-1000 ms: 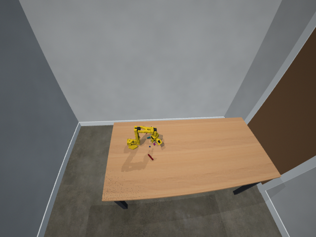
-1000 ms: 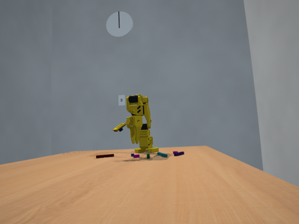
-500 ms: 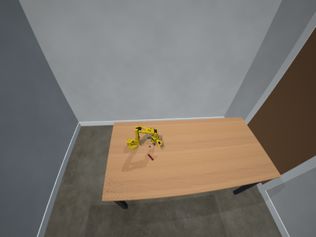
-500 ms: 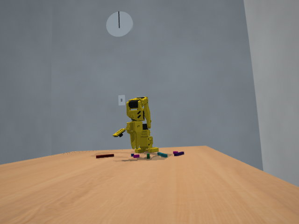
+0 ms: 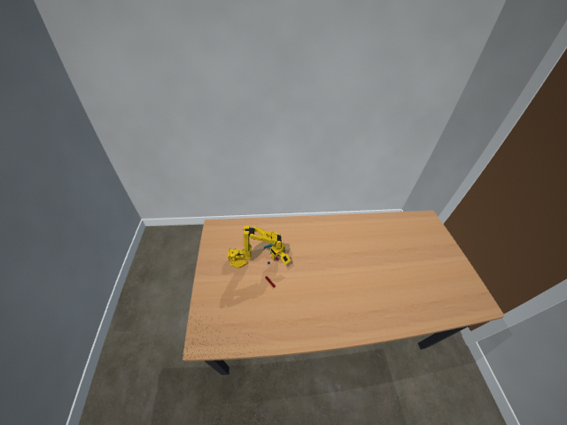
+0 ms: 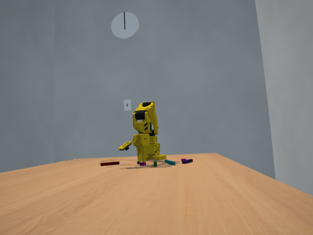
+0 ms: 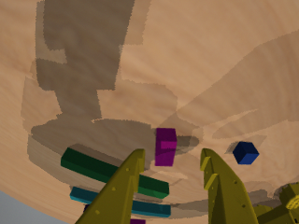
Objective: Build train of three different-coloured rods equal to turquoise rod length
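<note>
Yellow plastic forms the jointed robot arm (image 5: pixel 263 234) (image 6: pixel 154 118), which bends down over a wood-grained, light brown bench (image 5: pixel 366 274) (image 6: pixel 176 197) (image 7: pixel 210 28). Its yellow claw (image 5: pixel 275 257) (image 6: pixel 142 161) (image 7: pixel 173 151) is partly open and grips nothing, with its tips low over a short magenta rod (image 5: pixel 276 258) (image 6: pixel 143 164) (image 7: pixel 165 147). In the wrist view, that rod shows in the gap between the two fingers, nearer the one on the picture's left, with its long side running up and down the picture.

Near it, on the picture's right, lies a small blue cube-shaped rod (image 5: pixel 268 263) (image 6: pixel 138 162) (image 7: pixel 245 153). On the other side lies a long green rod (image 6: pixel 155 163) (image 7: pixel 93 165), and beyond that the long turquoise rod (image 5: pixel 267 246) (image 6: pixel 169 162) (image 7: pixel 151 208), slanting much the same way and apart from the green one. The exterior view shows a dark purple rod (image 6: pixel 187 161) past the turquoise one, with a second magenta rod (image 6: pixel 183 159) just behind; whether those two touch, I cannot tell. A dark red rod (image 5: pixel 270 282) (image 6: pixel 109 163) lies flat, well apart from the turquoise rod.

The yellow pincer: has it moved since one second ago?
Yes. In the exterior view, the pincer has come down, against the wall switch, toward the table.
</note>
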`<state>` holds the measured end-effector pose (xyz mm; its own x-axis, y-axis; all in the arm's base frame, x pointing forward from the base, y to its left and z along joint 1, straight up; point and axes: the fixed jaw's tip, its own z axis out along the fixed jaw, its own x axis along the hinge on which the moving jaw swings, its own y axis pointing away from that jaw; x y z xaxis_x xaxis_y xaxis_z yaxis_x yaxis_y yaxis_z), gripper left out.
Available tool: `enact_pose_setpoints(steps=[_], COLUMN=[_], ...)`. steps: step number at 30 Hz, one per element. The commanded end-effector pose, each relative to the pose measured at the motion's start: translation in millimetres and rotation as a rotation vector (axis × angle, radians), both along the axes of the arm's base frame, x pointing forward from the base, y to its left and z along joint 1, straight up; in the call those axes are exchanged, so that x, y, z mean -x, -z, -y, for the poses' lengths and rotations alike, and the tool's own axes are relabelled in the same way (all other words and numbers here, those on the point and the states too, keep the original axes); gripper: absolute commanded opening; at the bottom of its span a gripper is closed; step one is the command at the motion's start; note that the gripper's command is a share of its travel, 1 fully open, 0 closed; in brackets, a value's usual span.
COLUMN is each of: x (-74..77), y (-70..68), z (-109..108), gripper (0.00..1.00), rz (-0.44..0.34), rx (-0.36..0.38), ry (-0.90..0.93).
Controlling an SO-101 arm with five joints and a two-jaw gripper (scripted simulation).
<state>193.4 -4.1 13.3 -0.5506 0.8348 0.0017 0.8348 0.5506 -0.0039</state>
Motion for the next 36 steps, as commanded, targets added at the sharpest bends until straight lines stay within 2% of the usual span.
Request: enact_pose_setpoints(steps=[1, 36], x=[-10.5, -9.0], y=[-7.3, -4.2], z=[-0.8, -0.6], gripper=[0.19, 0.18], rz=[0.075, 0.074], rx=[0.002, 0.002], ry=[0.000, -0.001])
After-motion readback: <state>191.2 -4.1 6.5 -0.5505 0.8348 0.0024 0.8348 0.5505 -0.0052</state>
